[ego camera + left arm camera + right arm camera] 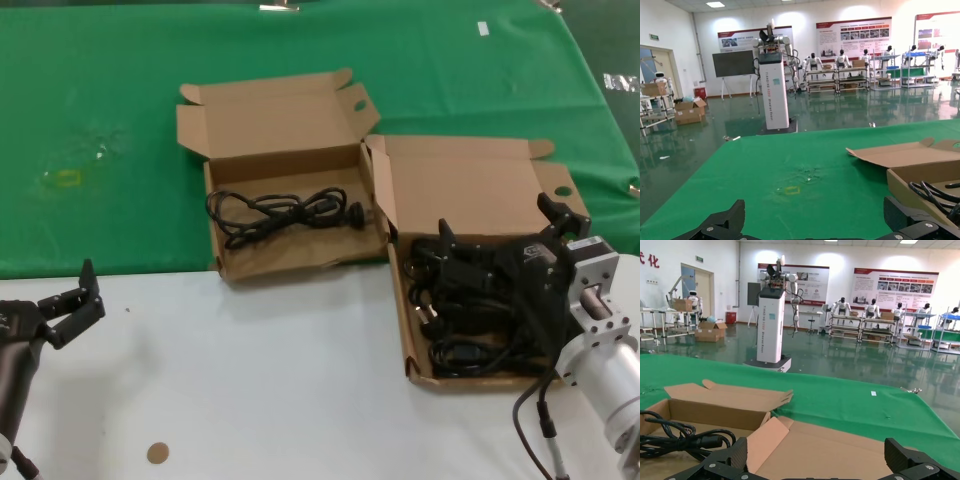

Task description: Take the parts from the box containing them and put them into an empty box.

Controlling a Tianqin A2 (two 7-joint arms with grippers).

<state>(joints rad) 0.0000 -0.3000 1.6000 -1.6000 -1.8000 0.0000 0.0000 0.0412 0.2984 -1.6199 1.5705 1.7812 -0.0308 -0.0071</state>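
The straight-walled box (412,330) at the right holds several black coiled cables (462,318); its lid (470,195) has a round hole. My right gripper (497,220) hangs open and empty just above those cables, at the box's far end. The wavy-fronted box (285,262) to the left holds one black cable (280,211). In the right wrist view my open right gripper (820,457) faces the lid (840,445), with the other box's cable (685,437) off to one side. My left gripper (72,296) is open and idle at the table's near left; it also shows in the left wrist view (815,222).
Both boxes straddle the edge between the green cloth (110,120) and the white tabletop (260,390). A small brown disc (157,453) lies on the white top near the front. The left wrist view shows the wavy-fronted box (910,182) with its cable (935,192).
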